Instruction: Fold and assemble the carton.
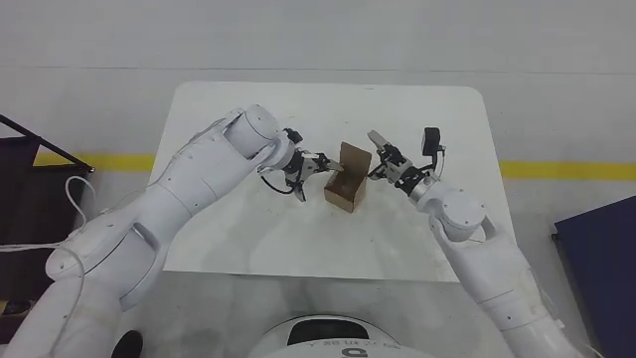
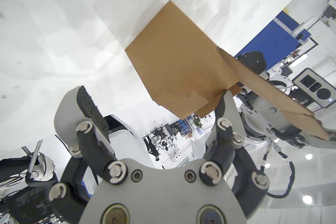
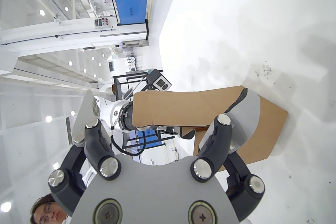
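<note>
Carton (image 1: pixel 346 177) stands between spread left gripper (image 1: pixel 326 165) and spread right gripper (image 1: pixel 381 158), held by neither.

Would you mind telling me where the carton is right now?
In the top view the carton stands near the middle of the white table, between the left gripper and the right gripper, both close beside it.

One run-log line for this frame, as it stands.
carton partly erected on white table, flap raised | left gripper open at one side | right gripper open at opposite side | assembly unfinished

Plain brown carton (image 1: pixel 346 177), white table (image 1: pixel 427 229)
</note>
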